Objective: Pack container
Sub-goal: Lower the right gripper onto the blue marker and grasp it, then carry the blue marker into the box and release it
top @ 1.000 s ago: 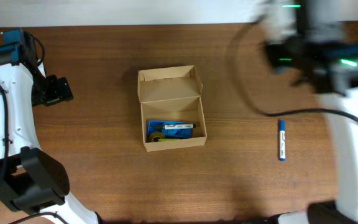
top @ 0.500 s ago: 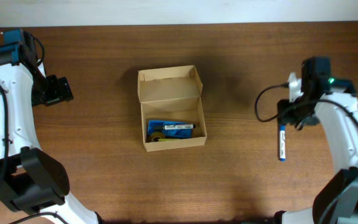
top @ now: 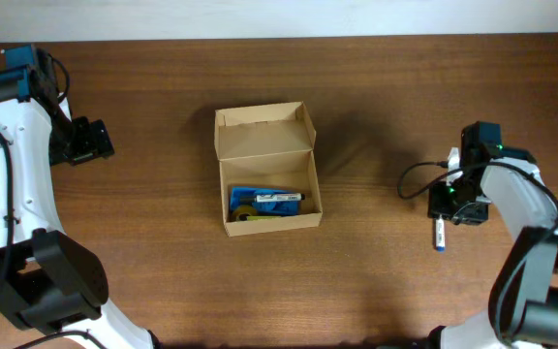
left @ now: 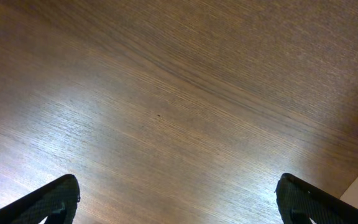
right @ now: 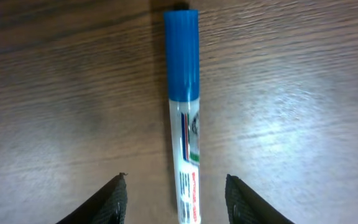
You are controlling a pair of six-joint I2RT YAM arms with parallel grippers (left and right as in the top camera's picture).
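The tan cardboard container [top: 223,184] stands open at the table's middle, its lid [top: 264,129] folded back. Inside lie a blue flat item [top: 250,194], a white pen [top: 279,197] and an olive object [top: 247,210]. A white marker with a blue cap [right: 182,56] lies on the table at the right; its lower end shows in the overhead view [top: 440,237]. My right gripper [top: 442,213] is open and straddles the marker's white body [right: 178,190] without touching it. My left gripper [top: 100,143] is open and empty over bare wood [left: 179,202] at the far left.
A black cable [top: 417,179] loops from the right arm over the table. The table's back edge meets a white wall [top: 260,17]. The wood between the container and the marker is bare.
My right arm has swung in from the back right and come down over the marker, now covering its upper half. The left arm and the container have not moved.
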